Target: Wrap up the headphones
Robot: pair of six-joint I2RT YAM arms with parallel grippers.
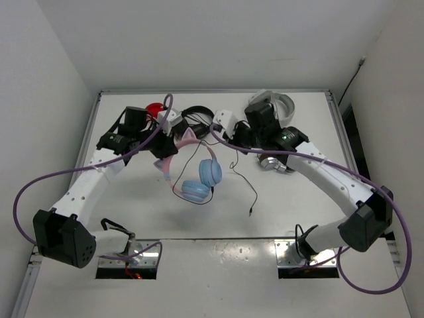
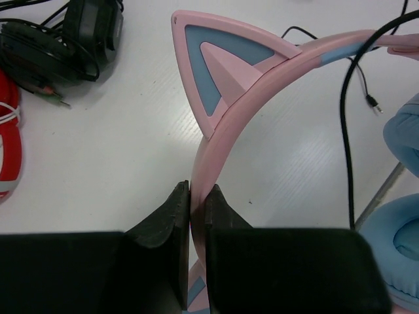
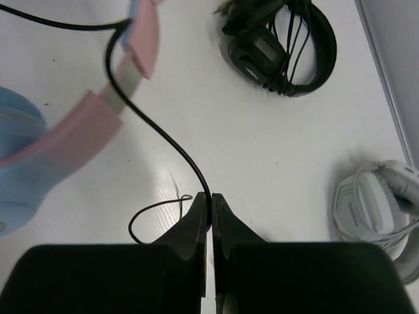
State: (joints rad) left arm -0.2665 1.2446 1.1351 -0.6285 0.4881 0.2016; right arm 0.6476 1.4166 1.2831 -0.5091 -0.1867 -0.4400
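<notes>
It is a robot lab. A left arm (image 1: 86, 185) and a right arm (image 1: 331, 179) sit at a white table (image 1: 291, 212) inside bare white walls (image 1: 46, 79). Purple cables (image 1: 50, 174) loop off them.

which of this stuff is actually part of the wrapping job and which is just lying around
In the job: pink cat-ear headphones, held by the headband in the left gripper; their black cable, pinched in the right gripper.
Lying about: black headphones; red headphones; white headphones.

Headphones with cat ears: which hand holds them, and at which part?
Left hand pinches the headband below the cat ear; right hand pinches the black cable.
</notes>
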